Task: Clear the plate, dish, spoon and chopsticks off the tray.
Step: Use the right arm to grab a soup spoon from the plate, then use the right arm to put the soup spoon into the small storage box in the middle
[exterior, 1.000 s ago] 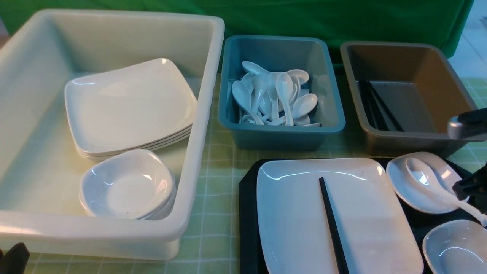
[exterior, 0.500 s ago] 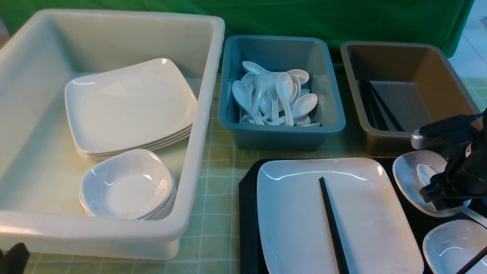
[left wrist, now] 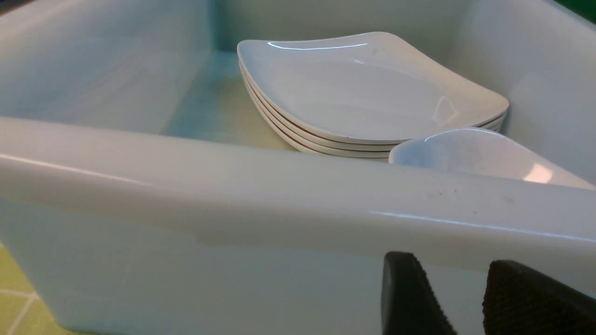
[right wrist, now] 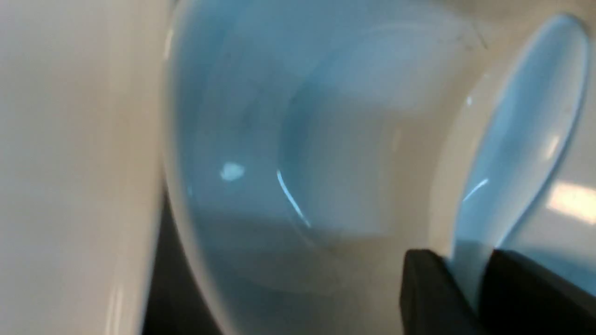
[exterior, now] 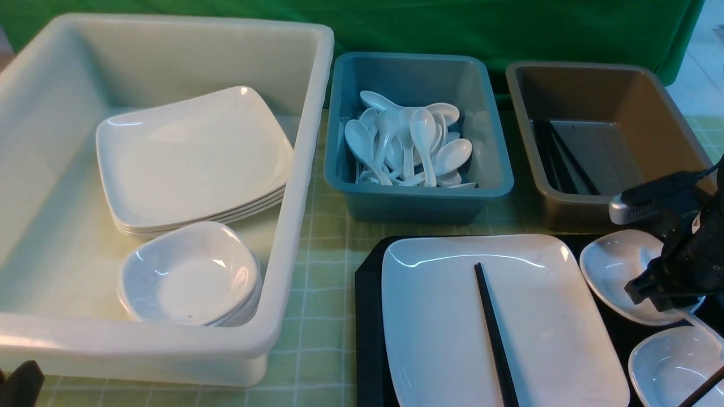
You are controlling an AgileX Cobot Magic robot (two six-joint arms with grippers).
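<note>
Not yet gripped, spoon (right wrist: 526, 130) between right end effector's closing jaws

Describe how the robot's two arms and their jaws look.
The left gripper has two matte black, wedge-shaped jaws with finely textured faces. The right gripper has the same black tapered jaws. The right arm is black and blocky, carrying a rounded silver-grey module with a black top, and a thin black cable.

Checked cloth (exterior: 328, 249) under bins (exterior: 418, 206), tray (exterior: 367, 316)
</note>
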